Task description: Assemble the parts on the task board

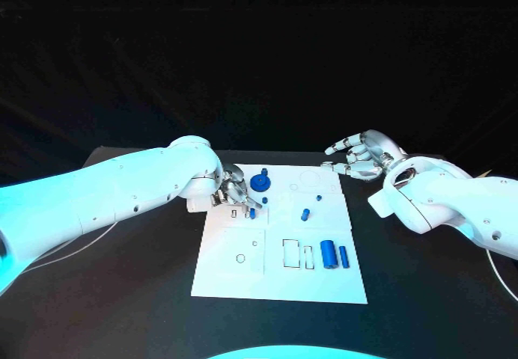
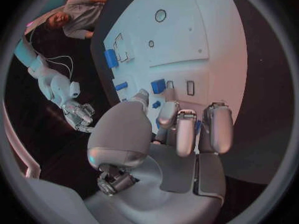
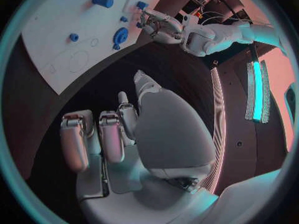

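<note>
Right hand (image 3: 118, 139) empty above table (image 3: 106, 84).

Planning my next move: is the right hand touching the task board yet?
Apart. In the head view the right hand hovers past the task board's far right corner, and the right wrist view shows dark table between its fingers and the board.

Head camera: we look steeply down from above onto the task board (image 1: 278, 258), mid-range, far edge at 12 o'clock. Left wrist camera: close behind the left hand (image 2: 181, 129), facing the board. Right wrist camera: close behind the right hand (image 3: 118, 134). All three share the board.
</note>
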